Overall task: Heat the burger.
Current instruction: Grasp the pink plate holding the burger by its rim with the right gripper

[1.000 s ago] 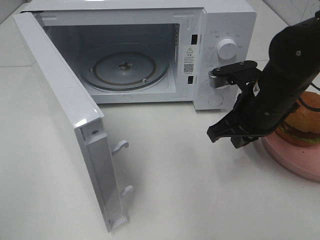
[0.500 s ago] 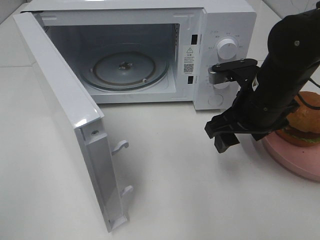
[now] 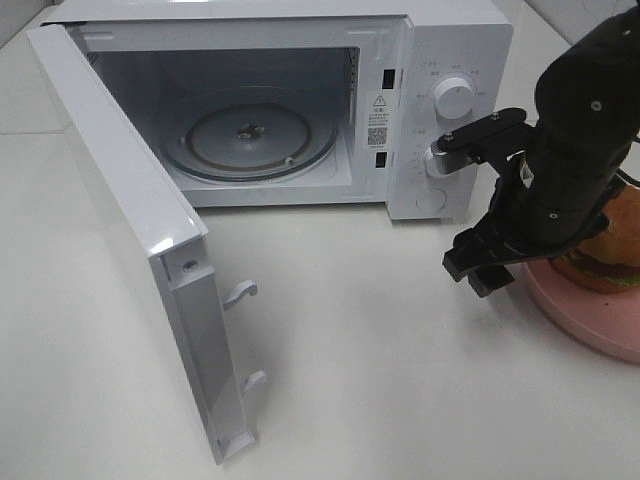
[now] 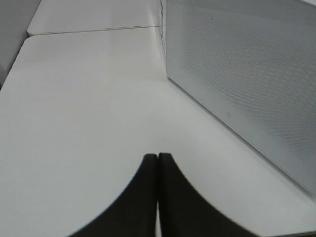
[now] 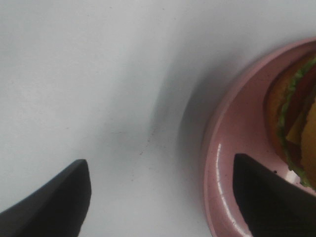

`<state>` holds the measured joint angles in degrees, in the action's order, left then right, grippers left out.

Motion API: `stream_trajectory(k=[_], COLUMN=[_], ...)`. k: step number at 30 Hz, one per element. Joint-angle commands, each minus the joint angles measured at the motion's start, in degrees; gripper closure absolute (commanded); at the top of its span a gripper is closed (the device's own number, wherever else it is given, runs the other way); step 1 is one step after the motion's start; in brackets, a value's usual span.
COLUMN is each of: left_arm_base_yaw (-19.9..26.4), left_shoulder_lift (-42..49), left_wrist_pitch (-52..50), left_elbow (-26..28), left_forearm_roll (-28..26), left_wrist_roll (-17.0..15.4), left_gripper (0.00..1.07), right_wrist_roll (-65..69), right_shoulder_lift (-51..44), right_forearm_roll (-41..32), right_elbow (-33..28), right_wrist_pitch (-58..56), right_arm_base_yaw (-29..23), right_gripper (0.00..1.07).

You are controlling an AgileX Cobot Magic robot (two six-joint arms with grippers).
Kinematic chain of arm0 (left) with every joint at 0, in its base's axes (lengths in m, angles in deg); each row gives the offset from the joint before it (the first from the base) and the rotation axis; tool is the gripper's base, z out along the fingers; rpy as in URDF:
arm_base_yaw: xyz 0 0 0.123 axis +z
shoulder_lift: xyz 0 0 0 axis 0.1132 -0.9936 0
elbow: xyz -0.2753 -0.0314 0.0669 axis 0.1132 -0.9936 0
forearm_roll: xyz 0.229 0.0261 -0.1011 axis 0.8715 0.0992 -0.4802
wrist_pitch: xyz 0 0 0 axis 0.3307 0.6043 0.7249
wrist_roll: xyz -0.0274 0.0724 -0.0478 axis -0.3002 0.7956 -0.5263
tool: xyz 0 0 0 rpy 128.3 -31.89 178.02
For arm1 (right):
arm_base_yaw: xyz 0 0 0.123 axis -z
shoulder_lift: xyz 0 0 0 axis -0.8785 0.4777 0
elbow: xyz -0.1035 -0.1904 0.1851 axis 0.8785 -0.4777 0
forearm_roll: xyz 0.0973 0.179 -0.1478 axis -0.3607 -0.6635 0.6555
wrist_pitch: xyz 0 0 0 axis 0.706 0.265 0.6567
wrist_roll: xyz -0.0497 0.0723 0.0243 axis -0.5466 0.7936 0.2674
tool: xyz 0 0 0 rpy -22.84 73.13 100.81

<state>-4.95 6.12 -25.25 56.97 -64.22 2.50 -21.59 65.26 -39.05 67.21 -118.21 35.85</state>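
- The left gripper (image 4: 158, 165) was shut, its two dark fingers pressed together with nothing between them, above bare tabletop (image 4: 84, 98) beside a perforated white side panel (image 4: 247, 74).
- At the left of the high view, the microwave door (image 3: 130, 230) stood swung wide open, with its latch hooks pointing right.
- The microwave (image 3: 450, 30) filled the upper middle of the frame. Its cavity lay open, and only the glass turntable (image 3: 250, 135) sat inside.
- Right of the cavity ran the control panel with a white knob (image 3: 455, 98). The right arm's wrist hid the lower dial.
- The right gripper (image 3: 473, 273) hung low over the tabletop just left of the pink plate (image 3: 590, 320), jaws spread wide and holding nothing. One finger reached over the plate's rim.
- The burger (image 3: 605, 262) sat on that plate at the right edge, largely hidden behind the black arm.
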Motion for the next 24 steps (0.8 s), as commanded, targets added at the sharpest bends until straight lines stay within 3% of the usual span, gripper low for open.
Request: stream_trajectory(k=[1, 10, 18, 24], left_arm_base_yaw=[0.1, 0.1, 0.1, 0.1], left_shoulder_lift=[1.0, 1.0, 1.0, 1.0], left_wrist_pitch=[-0.8, -0.8, -0.8, -0.8], left_elbow=[0.0, 0.0, 0.0, 0.0], left_forearm_roll=[-0.3, -0.3, -0.3, -0.3], left_wrist_roll=[-0.1, -0.1, -0.1, -0.1], left_gripper=[1.06, 1.06, 1.06, 1.06], right_wrist_roll=[1.4, 1.5, 1.5, 8.1], right_shoulder_lift=[2.8, 6.9, 11.9, 15.1], right_forearm_roll=[1.5, 1.5, 2.6, 11.1], right_elbow=[0.3, 0.3, 0.2, 0.2], right_wrist_pitch=[-0.6, -0.4, 0.9, 1.4], right_arm_base_yaw=[2.6, 9.1, 9.7, 9.7], right_gripper=[0.32, 0.34, 0.45, 0.51])
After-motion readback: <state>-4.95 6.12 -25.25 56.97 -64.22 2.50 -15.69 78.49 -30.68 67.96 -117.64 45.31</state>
